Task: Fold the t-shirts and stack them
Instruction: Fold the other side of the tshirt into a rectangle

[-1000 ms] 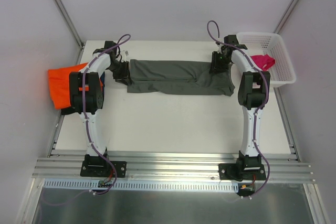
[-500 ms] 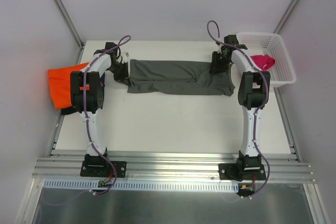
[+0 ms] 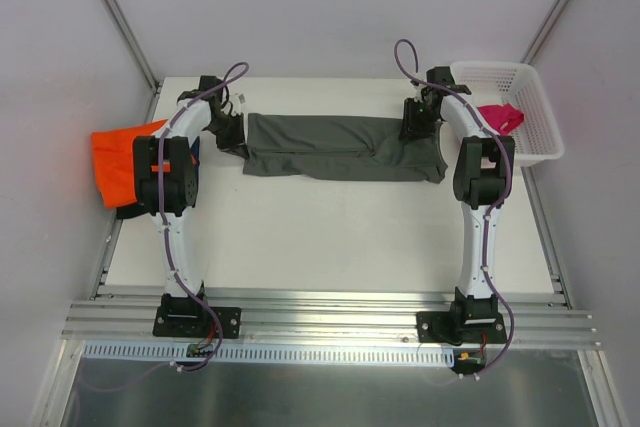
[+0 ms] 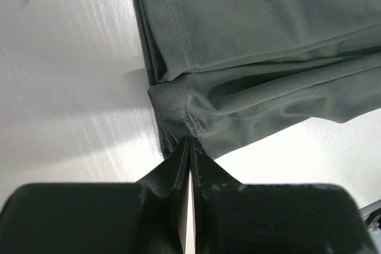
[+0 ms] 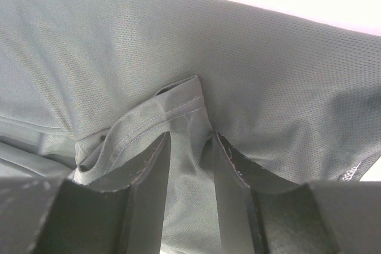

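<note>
One grey t-shirt (image 3: 345, 147) (one basket (image 3: 541, 113)).

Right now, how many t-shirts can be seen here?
3 for sure: a dark grey t-shirt stretched across the table, an orange t-shirt at its left edge, a pink t-shirt in the white basket. Dark cloth under the orange may be a fourth.

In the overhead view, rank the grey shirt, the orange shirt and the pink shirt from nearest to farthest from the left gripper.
1. grey shirt: mid-table at the back, its left end pinched in the left gripper.
2. orange shirt: at the table's left edge, beside the left arm.
3. pink shirt: far right, inside the white basket.
</note>
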`<state>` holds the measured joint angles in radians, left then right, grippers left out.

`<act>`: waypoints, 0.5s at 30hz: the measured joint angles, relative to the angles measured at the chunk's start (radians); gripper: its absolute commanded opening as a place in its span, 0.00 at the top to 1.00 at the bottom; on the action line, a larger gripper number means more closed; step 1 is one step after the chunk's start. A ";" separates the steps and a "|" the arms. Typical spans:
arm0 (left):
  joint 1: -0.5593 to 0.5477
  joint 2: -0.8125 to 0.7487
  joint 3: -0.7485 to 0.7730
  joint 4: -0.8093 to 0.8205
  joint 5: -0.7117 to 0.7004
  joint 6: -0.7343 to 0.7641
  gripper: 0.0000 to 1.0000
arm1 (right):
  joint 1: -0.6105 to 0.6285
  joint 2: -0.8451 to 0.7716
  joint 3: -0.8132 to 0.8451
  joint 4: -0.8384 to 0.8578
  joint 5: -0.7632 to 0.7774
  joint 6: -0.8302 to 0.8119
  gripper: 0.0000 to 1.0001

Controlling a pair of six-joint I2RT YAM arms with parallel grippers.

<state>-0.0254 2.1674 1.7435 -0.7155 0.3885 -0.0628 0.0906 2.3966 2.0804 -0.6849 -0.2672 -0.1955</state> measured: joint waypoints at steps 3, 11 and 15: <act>0.000 -0.001 0.027 0.004 0.000 0.000 1.00 | 0.000 0.000 -0.001 0.000 0.000 0.000 0.63; -0.007 -0.006 0.034 0.008 0.000 0.000 1.00 | 0.000 -0.002 -0.013 0.000 0.002 0.000 0.63; -0.014 -0.006 0.045 0.007 -0.008 0.000 1.00 | 0.000 -0.002 -0.014 0.000 0.002 0.000 0.63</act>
<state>-0.0395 2.1612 1.7889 -0.7082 0.3801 -0.0624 0.0906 2.3947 2.0659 -0.6849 -0.2649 -0.1959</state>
